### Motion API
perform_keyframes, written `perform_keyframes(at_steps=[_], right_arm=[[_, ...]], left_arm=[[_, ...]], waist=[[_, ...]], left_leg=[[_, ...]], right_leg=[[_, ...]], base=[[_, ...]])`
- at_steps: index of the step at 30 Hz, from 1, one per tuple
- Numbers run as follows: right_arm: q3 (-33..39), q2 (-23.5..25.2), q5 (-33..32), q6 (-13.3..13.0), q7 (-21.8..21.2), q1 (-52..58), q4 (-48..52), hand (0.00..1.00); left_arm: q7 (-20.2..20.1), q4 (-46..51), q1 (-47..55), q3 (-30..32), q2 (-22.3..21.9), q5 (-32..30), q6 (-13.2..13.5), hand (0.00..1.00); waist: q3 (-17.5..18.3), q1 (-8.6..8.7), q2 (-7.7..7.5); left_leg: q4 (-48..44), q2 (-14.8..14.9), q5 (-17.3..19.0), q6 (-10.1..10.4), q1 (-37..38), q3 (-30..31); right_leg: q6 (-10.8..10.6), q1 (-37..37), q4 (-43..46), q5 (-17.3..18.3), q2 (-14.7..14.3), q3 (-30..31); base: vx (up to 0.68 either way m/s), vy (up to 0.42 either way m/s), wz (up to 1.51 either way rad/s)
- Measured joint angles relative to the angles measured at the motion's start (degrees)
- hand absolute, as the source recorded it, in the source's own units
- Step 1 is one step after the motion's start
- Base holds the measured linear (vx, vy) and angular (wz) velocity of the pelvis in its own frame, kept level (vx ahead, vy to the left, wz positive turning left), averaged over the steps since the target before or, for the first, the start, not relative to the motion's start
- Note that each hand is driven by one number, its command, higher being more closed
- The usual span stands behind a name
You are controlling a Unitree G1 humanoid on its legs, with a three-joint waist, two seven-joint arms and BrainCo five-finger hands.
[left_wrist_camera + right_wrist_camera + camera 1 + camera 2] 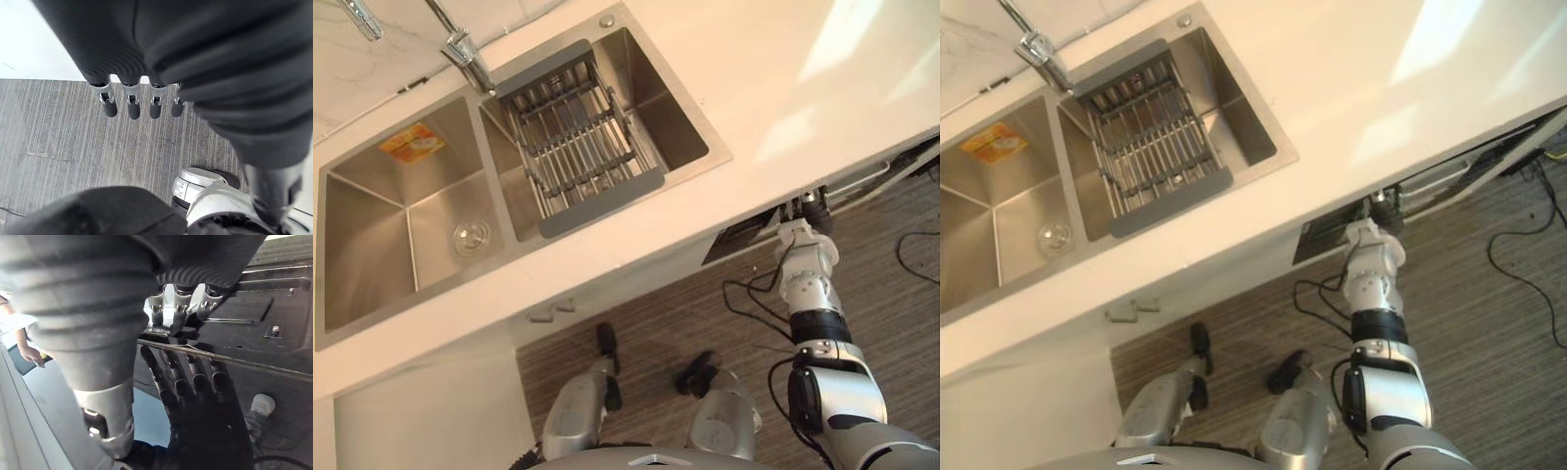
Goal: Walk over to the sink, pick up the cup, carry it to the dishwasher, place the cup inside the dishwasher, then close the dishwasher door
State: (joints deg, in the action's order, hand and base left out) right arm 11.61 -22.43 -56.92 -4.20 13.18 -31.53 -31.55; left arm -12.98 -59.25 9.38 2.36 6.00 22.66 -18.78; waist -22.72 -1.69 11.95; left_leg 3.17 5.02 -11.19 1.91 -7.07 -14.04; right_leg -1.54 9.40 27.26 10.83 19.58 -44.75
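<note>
**Door ajar, fingertips close to the gap**

My left hand (129, 105) hangs open and empty over the striped floor (646, 333), no risk there. My right hand (178, 313) reaches under the countertop's (803, 108) front edge and lays straight fingers on the glossy dishwasher door (739, 247), which stands just ajar. The cup is in neither hand; I judge it sits behind that door. My fingertips lie near the door's top edge, so they could slip off the slick face or get pinched as the gap shuts. A weak push might leave it unlatched.

The double sink (372, 245) fills the countertop's left end, with a tap (465, 49) at the back edge and a rack (578, 137) across the right basin. The right end is bare.
</note>
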Motion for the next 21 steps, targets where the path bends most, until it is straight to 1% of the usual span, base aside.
perform_keyframes(at_steps=[1, 3, 4, 6, 7, 8, 9, 10, 11, 14, 16, 17, 18, 19, 20, 21], right_arm=[[-0.2, 0.0, 1.7, 0.7, 0.1, 0.4, 0.7, 0.00], [-2.3, -0.5, 11.4, 4.2, 0.3, 3.3, 4.1, 0.00], [-3.1, -0.5, 14.2, 4.8, 0.2, 4.5, 5.4, 0.00], [-7.4, 0.1, 24.4, 7.9, -0.5, 9.9, 8.7, 0.00], [-9.1, 0.7, 28.6, 9.1, -1.1, 12.1, 9.0, 0.00], [-9.9, 1.3, 31.3, 9.7, -1.5, 13.8, 9.2, 0.00], [-11.5, 2.7, 36.8, 10.7, -2.4, 17.8, 9.6, 0.00], [-11.7, 3.2, 38.0, 10.8, -2.8, 19.5, 9.7, 0.00], [-11.7, 4.1, 40.2, 11.0, -3.0, 22.4, 9.8, 0.00], [-11.5, 4.7, 45.6, 11.1, -2.8, 28.8, 8.7, 0.00], [-11.4, 6.5, 48.1, 11.0, -2.7, 32.3, 3.2, 0.00], [-11.4, 7.1, 48.4, 11.0, -2.7, 33.1, 1.7, 0.00], [-11.4, 8.5, 48.3, 10.8, -2.7, 34.3, -1.1, 0.00], [-11.4, 9.8, 48.3, 10.6, -2.7, 35.6, -3.7, 0.00], [-11.4, 10.2, 48.2, 10.5, -2.7, 36.1, -5.0, 0.00], [-11.4, 10.9, 47.6, 10.0, -2.7, 36.9, -8.1, 0.00]], left_arm=[[0.0, 0.0, 0.0, 0.0, 0.0, -0.1, 0.1, 0.00], [-0.5, 0.0, 0.0, 0.0, 0.0, -0.2, 1.3, 0.00], [-0.6, 0.0, 0.0, 0.0, 0.0, -0.2, 1.7, 0.00], [-1.2, -0.2, 0.3, -0.1, 0.2, 0.4, 3.9, 0.00], [-1.2, -0.2, 0.9, -0.1, 0.4, 0.5, 4.8, 0.00], [-1.2, -0.3, 1.4, -0.2, 0.5, 0.8, 5.4, 0.00], [-1.3, -0.2, 2.3, -0.2, 1.0, 0.9, 6.7, 0.00], [-1.3, -0.1, 2.6, -0.2, 1.2, 1.1, 7.0, 0.00], [-1.3, 0.0, 3.4, -0.2, 1.6, 2.3, 7.6, 0.00], [-1.4, 0.1, 3.8, -0.2, 3.1, 4.8, 7.6, 0.00], [-1.6, 0.2, 4.1, -0.2, 4.8, 7.0, 7.6, 0.00], [-1.7, 0.2, 4.0, -0.2, 5.4, 7.7, 7.6, 0.00], [-2.0, 0.5, 4.1, -0.2, 6.5, 9.2, 7.6, 0.00], [-2.1, 1.7, 4.3, -0.2, 7.5, 9.8, 7.7, 0.00], [-2.1, 2.5, 4.4, -0.1, 7.7, 9.8, 7.7, 0.00], [-2.1, 3.0, 4.3, -0.1, 8.0, 9.8, 7.6, 0.00]], waist=[[0.0, 0.01, 0.00], [0.1, 0.10, -0.07], [0.1, 0.10, -0.06], [1.3, -0.20, -1.18], [2.2, -0.37, -1.81], [3.1, -0.44, -2.24], [4.5, -1.07, -3.37], [5.0, -1.27, -3.87], [5.9, -1.47, -4.91], [7.3, -1.31, -7.24], [8.6, -1.35, -9.79], [8.9, -1.42, -10.28], [9.5, -1.52, -11.29], [9.8, -1.43, -11.96], [9.9, -1.47, -12.13], [10.3, -1.35, -11.99]], left_leg=[[0.0, 0.0, 0.0, 0.0, 0.1, -0.1], [0.2, 0.2, 0.1, 0.0, 0.4, -0.4], [0.2, 0.3, 0.1, 0.1, 0.5, -0.5], [0.3, 0.9, -0.2, 0.5, 1.6, -1.0], [0.6, 1.0, -0.2, 0.5, 2.3, -1.6], [1.0, 1.0, -0.1, 0.5, 2.5, -1.8], [1.2, 1.2, 0.3, 0.9, 3.4, -2.0], [1.2, 1.2, 0.6, 0.9, 3.6, -2.2], [1.2, 1.3, 1.1, 1.1, 3.8, -2.6], [1.2, 1.0, 1.9, 1.0, 4.4, -2.9], [1.3, 0.5, 2.8, 0.8, 5.2, -3.0], [1.3, 0.4, 3.0, 0.8, 5.4, -2.8], [1.6, 0.0, 3.5, 0.7, 5.5, -2.3], [1.7, -0.4, 4.5, 0.5, 5.9, -1.4], [1.7, -0.5, 4.8, 0.3, 6.2, -0.9], [1.7, -0.7, 5.0, 0.1, 6.4, 0.4]], right_leg=[[0.0, 0.0, 0.0, 0.0, 0.0, 0.0], [0.0, -0.2, -0.5, -0.2, -0.6, 0.3], [0.1, -0.4, -0.9, -0.4, -0.9, 0.4], [0.1, -1.8, -2.6, -0.9, -1.8, 0.7], [0.0, -2.4, -3.2, -1.0, -2.1, 1.0], [-0.2, -2.5, -3.6, -1.1, -2.4, 1.2], [-0.6, -3.5, -5.0, -1.5, -3.1, 1.3], [-0.7, -3.7, -5.4, -1.6, -3.3, 1.4], [-0.9, -4.0, -6.3, -2.0, -3.6, 1.6], [-1.6, -5.0, -7.9, -2.7, -3.8, 1.6], [-1.8, -6.0, -8.2, -3.0, -3.4, 1.6], [-1.9, -6.4, -8.2, -3.0, -3.3, 1.4], [-2.3, -7.3, -8.3, -3.1, -2.9, 0.5], [-3.0, -8.6, -8.2, -3.2, -2.4, -0.5], [-3.4, -9.3, -7.7, -3.5, -2.1, -0.9], [-4.9, -9.7, -5.5, -5.2, -1.5, -0.7]], base=[[-0.04, -0.050, -0.08], [-0.01, -0.055, -0.05], [0.02, -0.058, -0.07], [0.05, -0.068, -0.09], [0.07, -0.067, -0.07], [0.09, -0.060, -0.09], [0.09, -0.054, -0.08], [0.10, -0.039, -0.12], [0.09, -0.017, -0.10], [0.09, 0.008, -0.05], [0.10, 0.025, 0.02], [0.06, 0.027, 0.12], [0.06, 0.032, 0.31], [0.05, 0.039, 0.37], [0.08, 0.037, 0.56], [0.07, 0.052, 0.51]])
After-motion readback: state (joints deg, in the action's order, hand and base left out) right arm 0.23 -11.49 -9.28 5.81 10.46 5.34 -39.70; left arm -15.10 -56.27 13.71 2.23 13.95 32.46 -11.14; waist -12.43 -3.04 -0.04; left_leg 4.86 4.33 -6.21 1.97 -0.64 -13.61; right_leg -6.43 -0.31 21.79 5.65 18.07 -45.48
